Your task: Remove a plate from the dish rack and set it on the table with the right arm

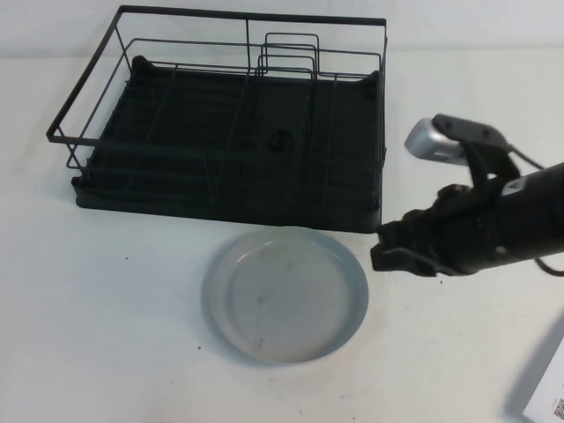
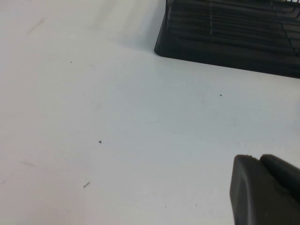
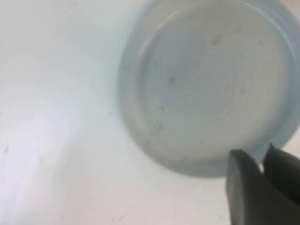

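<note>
Plate (image 1: 285,296) lies flat on the table (image 1: 106,308), right side up, just in front of the rack (image 1: 229,132) near the rack's front right half; its far rim sits close to the rack's tray edge, whether touching cannot be told. Faint specks on its inner face. Nothing on it.

Rack stands at the back centre of the table, black wire frame on a black tray base, small upright wire slot holder (image 1: 289,57) at the back. No dishes seen in it.

Right gripper (image 1: 381,256) is just off the plate's right rim, low over the table, pointing left toward the plate; the arm (image 1: 493,220) runs in from the right edge with a silver-grey joint section (image 1: 432,141) above it. In the right wrist view the two fingers (image 3: 243,187) sit close together with only a thin gap between them, narrow, nothing between them, tips just beside the plate's (image 3: 211,89) rim and clear of it. Plate is not held.

Left gripper (image 2: 265,190) shows only in the left wrist view as a dark finger piece low over bare table, well short of the rack's front corner (image 2: 161,47); cannot tell if its fingers are wide or narrow. It holds nothing visible.

White card edge (image 1: 551,388) at the table's near right corner
</note>
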Motion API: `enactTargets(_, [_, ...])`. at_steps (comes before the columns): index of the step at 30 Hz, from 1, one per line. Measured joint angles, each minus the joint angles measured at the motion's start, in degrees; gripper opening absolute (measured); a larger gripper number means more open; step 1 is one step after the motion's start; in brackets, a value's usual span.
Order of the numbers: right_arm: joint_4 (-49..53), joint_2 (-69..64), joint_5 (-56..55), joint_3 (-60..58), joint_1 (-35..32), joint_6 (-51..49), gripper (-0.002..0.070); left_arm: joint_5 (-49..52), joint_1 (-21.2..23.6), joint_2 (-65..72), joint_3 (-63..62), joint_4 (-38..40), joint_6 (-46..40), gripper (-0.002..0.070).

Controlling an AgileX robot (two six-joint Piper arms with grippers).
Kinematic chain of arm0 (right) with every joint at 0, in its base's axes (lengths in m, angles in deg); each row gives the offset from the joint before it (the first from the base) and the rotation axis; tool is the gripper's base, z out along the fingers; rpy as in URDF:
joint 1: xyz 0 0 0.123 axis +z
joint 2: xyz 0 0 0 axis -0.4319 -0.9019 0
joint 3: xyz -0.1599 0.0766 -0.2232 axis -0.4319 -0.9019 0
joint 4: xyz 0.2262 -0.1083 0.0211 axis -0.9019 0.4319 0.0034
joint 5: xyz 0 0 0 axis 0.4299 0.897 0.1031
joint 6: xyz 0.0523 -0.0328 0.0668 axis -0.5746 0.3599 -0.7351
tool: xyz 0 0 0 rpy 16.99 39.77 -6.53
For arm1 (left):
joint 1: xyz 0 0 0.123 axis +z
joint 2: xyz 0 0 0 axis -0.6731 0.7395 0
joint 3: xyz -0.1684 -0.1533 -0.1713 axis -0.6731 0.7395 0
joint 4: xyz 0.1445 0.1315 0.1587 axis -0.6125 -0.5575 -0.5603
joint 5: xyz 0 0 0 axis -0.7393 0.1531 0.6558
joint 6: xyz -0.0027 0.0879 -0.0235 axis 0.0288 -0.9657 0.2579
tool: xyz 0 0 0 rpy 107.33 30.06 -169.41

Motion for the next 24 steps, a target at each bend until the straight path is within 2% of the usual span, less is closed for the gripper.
enactTargets(3, [2.84,5.61,3.27,-0.03,0.0,0.0,0.0011,0.0,0.0,0.0,0.0,0.0,0.0,-0.0004])
enactTargets(6, [7.31,11.2,6.34,-0.13,0.0,-1.54,-0.0008,0.0,0.0,0.0,0.0,0.0,0.0,-0.0004])
enactTargets(13, [19.73,23.08,15.37,-0.13,0.0,-6.77,-0.0017,0.0,0.0,0.0,0.0,0.0,0.0,-0.0004])
enactTargets(21, [23.08,33.55,30.4,-0.13,0.0,-7.14,-0.0018,0.0,0.0,0.0,0.0,0.0,0.0,-0.0004])
enactTargets(24, [24.75,36.12,32.95,-0.13,0.0,-7.14,-0.0018,0.0,0.0,0.0,0.0,0.0,0.0,-0.0004])
